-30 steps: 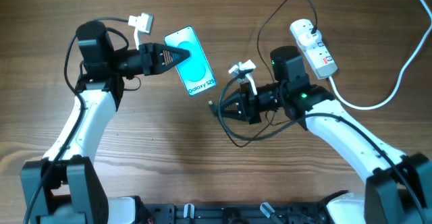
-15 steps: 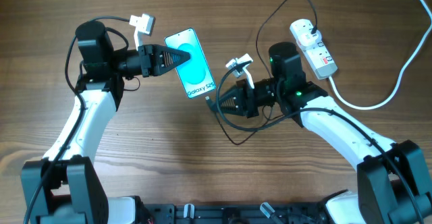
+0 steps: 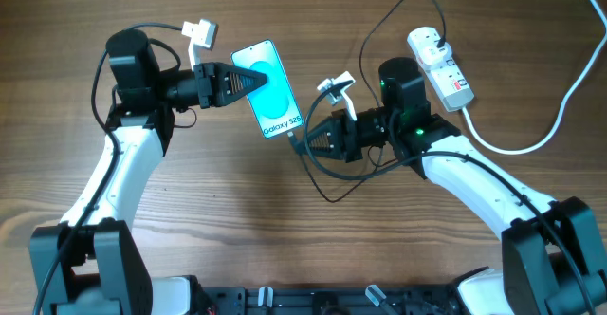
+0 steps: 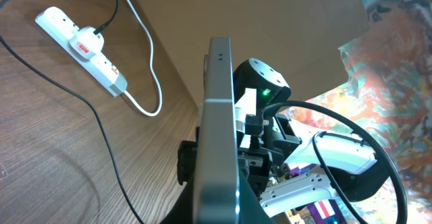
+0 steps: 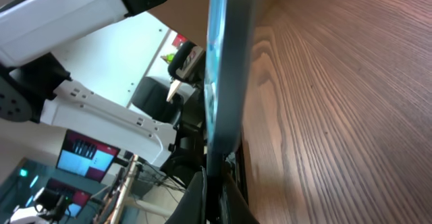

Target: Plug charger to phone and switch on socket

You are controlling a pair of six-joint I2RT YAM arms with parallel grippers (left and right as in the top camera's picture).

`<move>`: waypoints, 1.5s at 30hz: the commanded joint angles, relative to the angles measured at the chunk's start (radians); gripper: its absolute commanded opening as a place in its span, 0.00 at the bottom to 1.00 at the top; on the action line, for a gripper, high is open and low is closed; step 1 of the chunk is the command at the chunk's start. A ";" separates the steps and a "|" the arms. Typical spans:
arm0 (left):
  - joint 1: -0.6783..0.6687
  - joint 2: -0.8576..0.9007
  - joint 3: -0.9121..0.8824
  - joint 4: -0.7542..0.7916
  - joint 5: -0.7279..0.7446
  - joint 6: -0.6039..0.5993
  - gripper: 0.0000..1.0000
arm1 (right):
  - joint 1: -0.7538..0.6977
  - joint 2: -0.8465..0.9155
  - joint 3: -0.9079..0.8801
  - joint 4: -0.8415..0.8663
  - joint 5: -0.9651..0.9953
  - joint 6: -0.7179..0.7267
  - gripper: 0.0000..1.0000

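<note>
Near edge: table (image 3: 228,230) bare in front of both arms; you pass freely.
Centre: phone (image 3: 268,87) with right gripper (image 3: 303,143) just beside its lower corner; no gap for you.
Phone's left: left gripper (image 3: 245,81) clamps it, closing that side.
Under right arm: charger (image 3: 326,199) loops across.
Far right: socket (image 3: 442,66), white cord (image 3: 560,97) in your way.

Whether the charger (image 3: 379,21) tip sits inside the phone (image 3: 268,87) is too small to tell.

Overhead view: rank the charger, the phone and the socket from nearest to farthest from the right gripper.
1. charger, its tip end pinched in the right gripper.
2. phone, just up and left.
3. socket, upper right, behind the wrist.
</note>
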 commanded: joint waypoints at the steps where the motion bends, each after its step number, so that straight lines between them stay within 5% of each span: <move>1: 0.002 -0.003 0.012 0.007 0.026 -0.004 0.04 | -0.003 0.013 -0.005 0.010 0.014 0.024 0.04; 45: -0.034 -0.003 0.012 0.007 0.063 0.000 0.04 | 0.007 0.016 -0.005 0.179 0.115 0.130 0.04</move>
